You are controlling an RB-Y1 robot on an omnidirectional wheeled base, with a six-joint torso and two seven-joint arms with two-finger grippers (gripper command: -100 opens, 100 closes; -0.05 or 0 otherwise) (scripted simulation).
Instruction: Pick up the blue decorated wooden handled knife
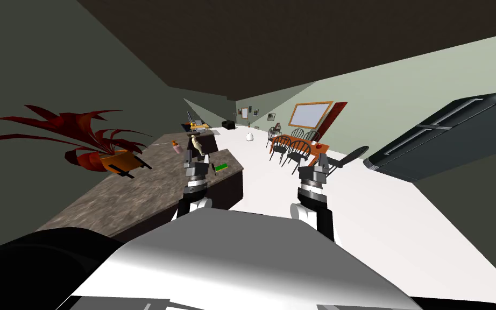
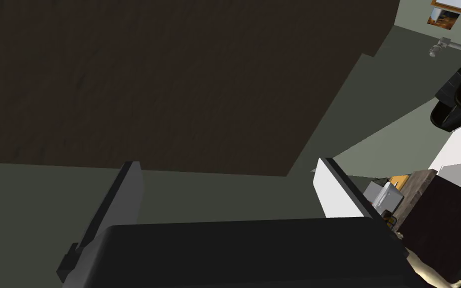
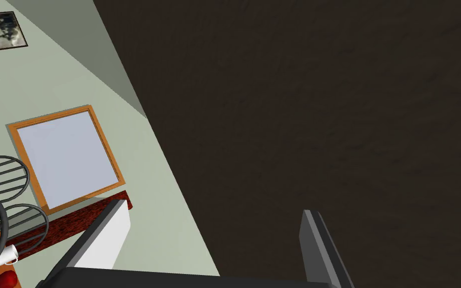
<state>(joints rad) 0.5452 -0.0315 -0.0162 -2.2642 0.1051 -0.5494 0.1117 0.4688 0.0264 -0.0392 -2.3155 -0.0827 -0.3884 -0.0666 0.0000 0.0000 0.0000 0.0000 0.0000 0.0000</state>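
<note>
A brown stone counter [image 1: 134,188] runs along my left. On it stand a red plant in an orange pot [image 1: 113,157], a pink item [image 1: 176,146], a beige figure [image 1: 196,144] and a green item [image 1: 220,168]. A thin pale sliver [image 1: 160,144] lies beside the pink item; I cannot tell whether it is the knife. My left gripper [image 1: 196,157] [image 2: 232,190] is raised over the counter's near corner, open and empty, pointing up at the ceiling. My right gripper [image 1: 323,160] [image 3: 214,235] is raised over the floor, likewise open and empty.
A second counter [image 1: 201,129] with orange and grey things stands farther back. An orange dining table [image 1: 295,144] with dark chairs is ahead on the right. A dark chair [image 1: 352,155] shows past my right gripper, and a dark fridge [image 1: 446,140] is at the right. A white vase [image 1: 249,136] sits on the floor.
</note>
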